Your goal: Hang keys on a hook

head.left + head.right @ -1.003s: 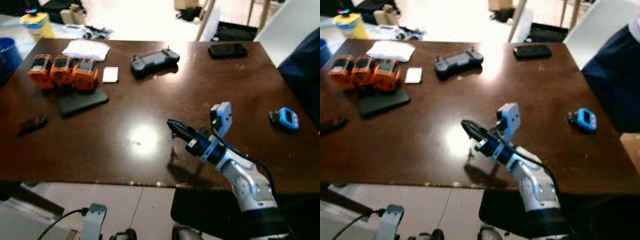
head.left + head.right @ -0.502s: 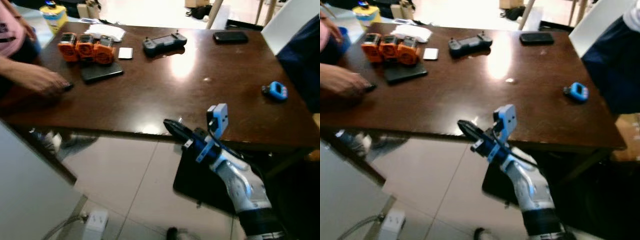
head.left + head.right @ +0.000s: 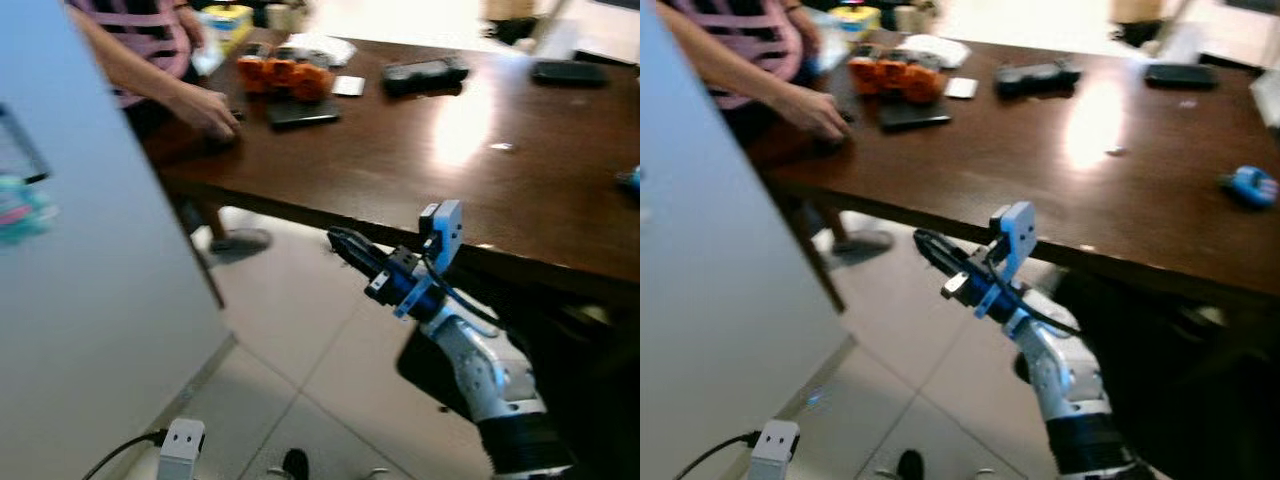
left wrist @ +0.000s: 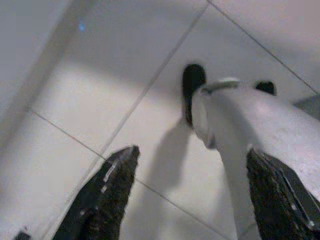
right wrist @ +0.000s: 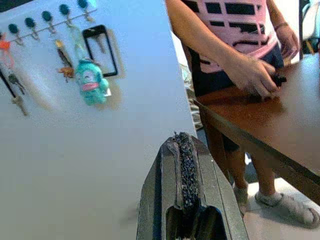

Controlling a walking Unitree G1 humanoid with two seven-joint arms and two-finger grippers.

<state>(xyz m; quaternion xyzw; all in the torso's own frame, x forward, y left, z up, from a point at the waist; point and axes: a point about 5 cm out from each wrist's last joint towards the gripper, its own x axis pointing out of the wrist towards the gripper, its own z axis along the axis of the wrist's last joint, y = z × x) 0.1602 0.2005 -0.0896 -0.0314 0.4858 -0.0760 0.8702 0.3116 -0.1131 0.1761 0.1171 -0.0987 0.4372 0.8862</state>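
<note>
My right gripper (image 3: 336,239) is held out in front of me, level with the table's near edge, over the tiled floor. Its two black fingers (image 5: 181,165) are pressed together, and I can make out no keys between them. It points at a white board (image 5: 90,165) carrying a row of dark round hooks (image 5: 46,15) along its upper part. Hanging from those hooks are a teal plush toy (image 5: 90,81), a black frame (image 5: 100,49) and some keys (image 5: 16,95). My left gripper (image 4: 192,152) hangs open over the floor beside my own leg (image 4: 250,130).
The dark brown table (image 3: 480,170) stands to my right, with orange packs (image 3: 285,72), a black controller (image 3: 424,72) and a blue gadget (image 3: 1249,186) on it. A person in a pink striped shirt rests a hand (image 3: 207,110) on its far corner. The white camera on my left wrist is over the floor.
The camera has swung left: the table has slid to the right, and the white board and the person have come into view. My right gripper stays shut, held out in front.
</note>
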